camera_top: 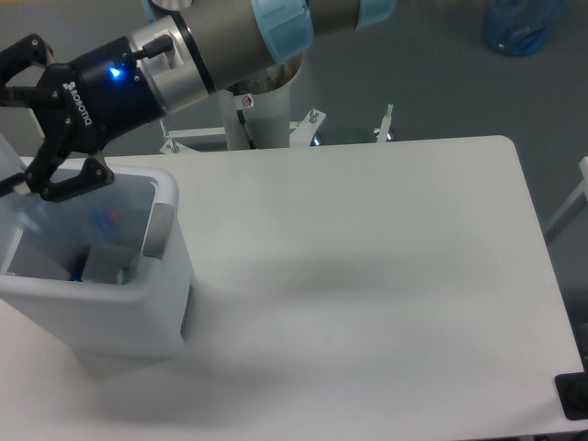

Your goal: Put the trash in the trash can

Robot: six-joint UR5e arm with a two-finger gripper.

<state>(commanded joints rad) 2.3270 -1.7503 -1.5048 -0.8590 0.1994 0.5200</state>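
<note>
The trash can [110,312], a white bin with a grey handle, stands at the table's left edge with its top uncovered. My gripper [11,129] hangs over its far left rim, jaws spread wide, nothing between them. The clear bottle [78,219] is a motion-blurred streak with a red spot inside the bin's mouth, below the fingers and free of them. At the bin's bottom lie a blue scrap [77,269] and a whitish piece with a green mark [122,273]; I cannot tell if that piece is the wrapper.
The white table [367,276] stretches to the right of the bin. The arm's base column [262,101] rises behind the table's far edge. A blue bag [522,23] lies on the floor at the top right. A black object [574,397] sits at the table's bottom right corner.
</note>
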